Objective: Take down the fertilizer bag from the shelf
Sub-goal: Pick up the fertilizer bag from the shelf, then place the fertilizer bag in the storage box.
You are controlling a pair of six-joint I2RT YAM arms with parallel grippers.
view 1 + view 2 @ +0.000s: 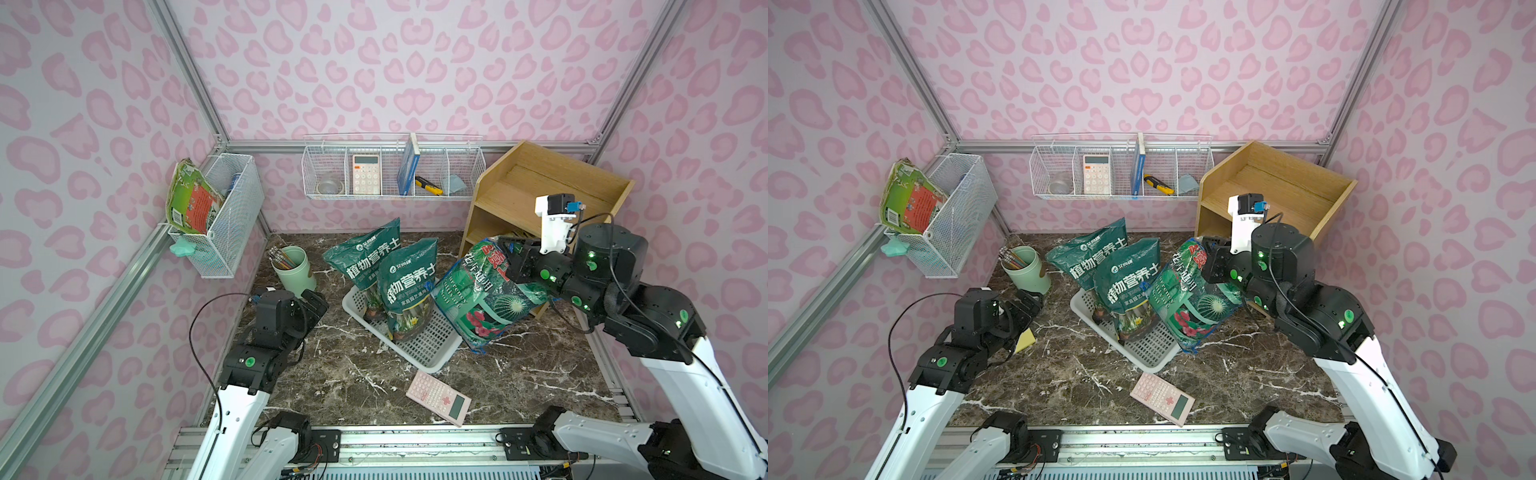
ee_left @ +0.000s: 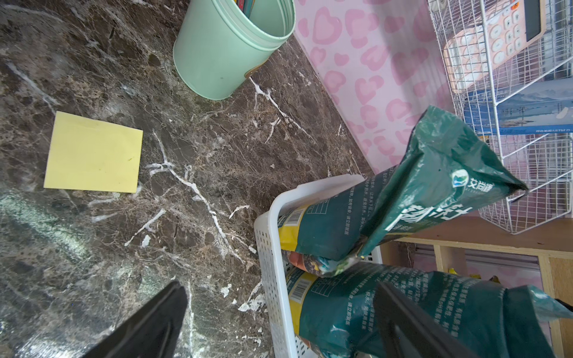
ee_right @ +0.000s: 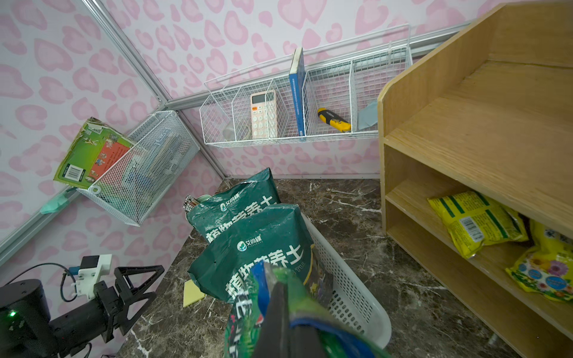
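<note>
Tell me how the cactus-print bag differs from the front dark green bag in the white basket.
Print: the cactus-print bag shows a cactus and red flowers; the front dark green bag bears large white characters. State: the right hand grips the cactus-print bag's top, outside the white basket; the dark green bag stands ungripped inside it. Both are soft green bags.

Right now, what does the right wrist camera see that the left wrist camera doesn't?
Only the right wrist view: the knife, the green book in the side rack, and a plain look at the right gripper shut on the cactus bag.
Only the left wrist view: the barcodes on the backs of the green bags.
Both: those bags, the basket, the note, the calculator and the shelf.
</note>
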